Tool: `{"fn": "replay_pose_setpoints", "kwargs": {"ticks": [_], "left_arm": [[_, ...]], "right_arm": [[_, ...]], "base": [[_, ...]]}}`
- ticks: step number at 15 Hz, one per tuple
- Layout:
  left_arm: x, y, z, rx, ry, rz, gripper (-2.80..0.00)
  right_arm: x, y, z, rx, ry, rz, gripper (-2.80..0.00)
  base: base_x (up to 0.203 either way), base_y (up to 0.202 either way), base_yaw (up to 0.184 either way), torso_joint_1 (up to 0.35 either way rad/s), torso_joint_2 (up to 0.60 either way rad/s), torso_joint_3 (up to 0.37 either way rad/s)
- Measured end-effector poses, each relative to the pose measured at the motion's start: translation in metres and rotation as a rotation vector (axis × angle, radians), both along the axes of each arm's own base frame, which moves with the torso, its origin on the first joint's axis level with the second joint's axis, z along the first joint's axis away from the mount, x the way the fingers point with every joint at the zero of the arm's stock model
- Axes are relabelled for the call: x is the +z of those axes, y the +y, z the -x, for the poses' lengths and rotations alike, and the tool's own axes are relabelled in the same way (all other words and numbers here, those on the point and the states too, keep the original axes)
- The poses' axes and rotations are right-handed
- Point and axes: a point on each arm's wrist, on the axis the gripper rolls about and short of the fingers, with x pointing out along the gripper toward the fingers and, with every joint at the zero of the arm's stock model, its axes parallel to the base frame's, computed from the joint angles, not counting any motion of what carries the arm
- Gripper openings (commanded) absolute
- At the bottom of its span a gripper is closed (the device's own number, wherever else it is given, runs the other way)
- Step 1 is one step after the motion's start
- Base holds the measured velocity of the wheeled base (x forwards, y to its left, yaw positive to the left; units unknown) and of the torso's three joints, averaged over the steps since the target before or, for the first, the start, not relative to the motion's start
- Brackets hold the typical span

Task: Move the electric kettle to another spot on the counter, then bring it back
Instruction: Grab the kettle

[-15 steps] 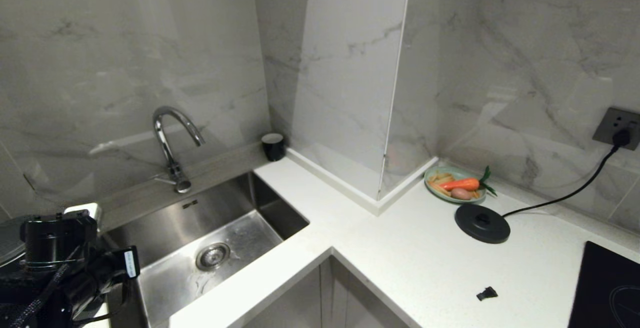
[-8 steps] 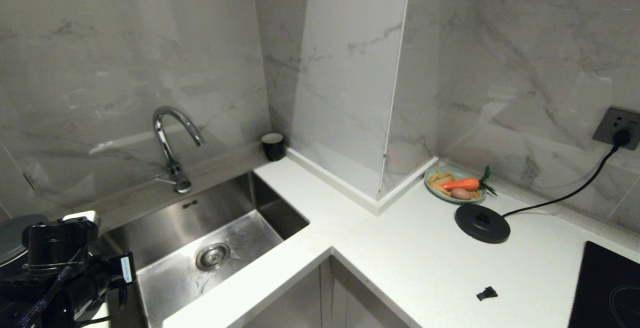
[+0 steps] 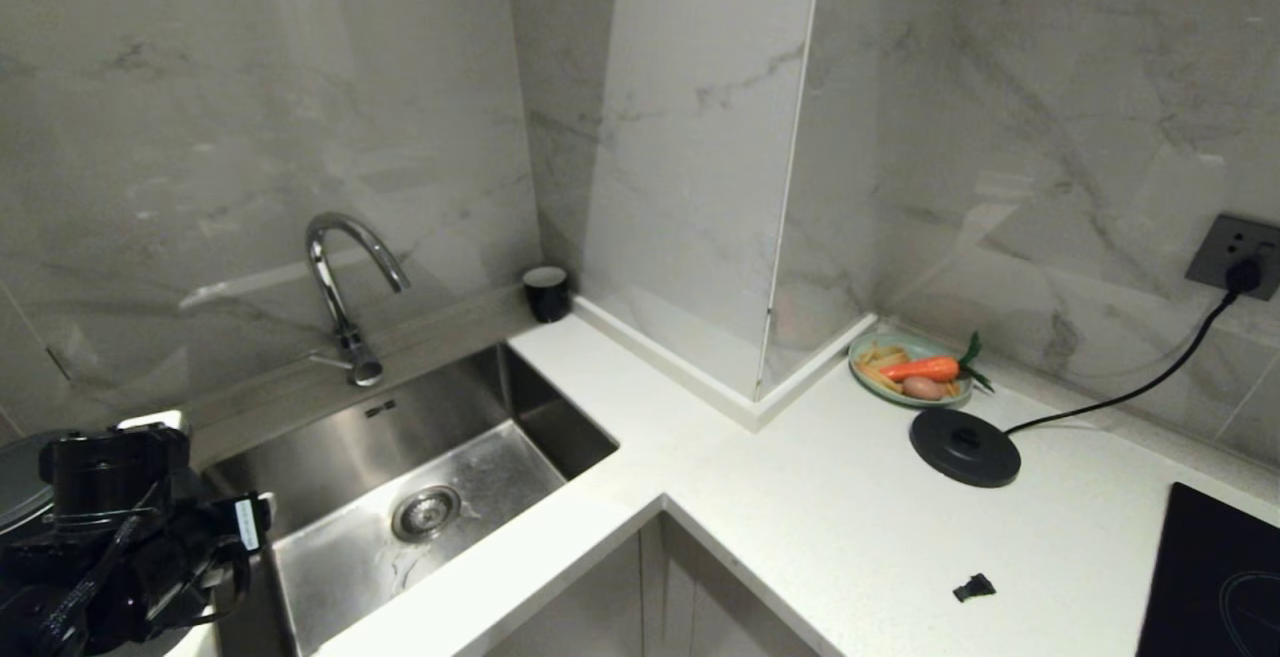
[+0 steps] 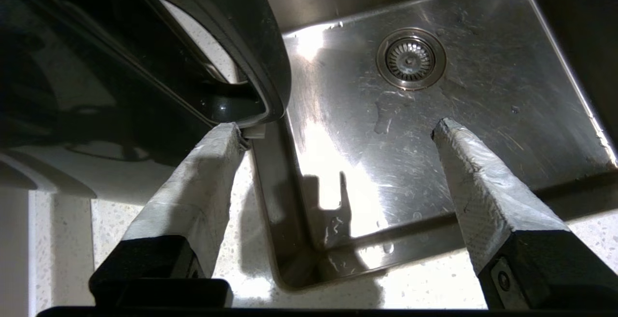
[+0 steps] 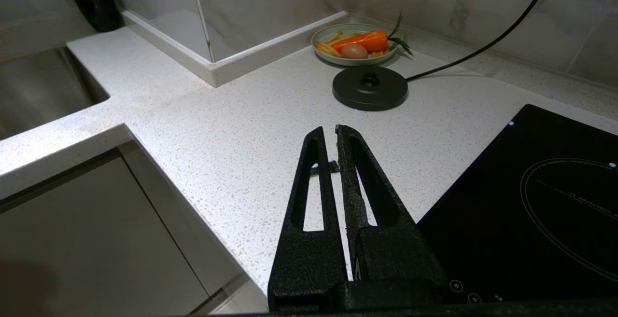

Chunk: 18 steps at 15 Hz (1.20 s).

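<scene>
The electric kettle is glossy black and stands on the white counter just left of the sink. Only a sliver of its grey lid shows at the head view's left edge, behind my left arm. My left gripper is open wide beside the kettle's loop handle. One grey-taped fingertip sits at the handle's lower end, and the other hangs over the sink. Nothing lies between the fingers. My right gripper is shut and empty, high over the counter by the hob.
The steel sink with its tap lies right of the kettle. A black cup stands in the corner. Farther right are a plate of vegetables, the corded base disc, a small black piece and the hob.
In the head view my left wrist has shifted only slightly and now covers more of the kettle's lid. Everything else stands as before.
</scene>
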Motion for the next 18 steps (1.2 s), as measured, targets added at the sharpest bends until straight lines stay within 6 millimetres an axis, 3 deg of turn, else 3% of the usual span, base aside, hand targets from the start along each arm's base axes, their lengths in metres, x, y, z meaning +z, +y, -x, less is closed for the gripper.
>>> {"fn": "replay_pose_setpoints", "kwargs": {"ticks": [18], "left_arm": [[-0.020,0.025,-0.052,0.057,0.002,0.004,0.00]], "right_arm": [[0.000,0.000,0.000,-0.001,0.000,0.000,-2.80]], "base": [[0.000,0.000,0.000,0.000,0.00,0.000]]}}
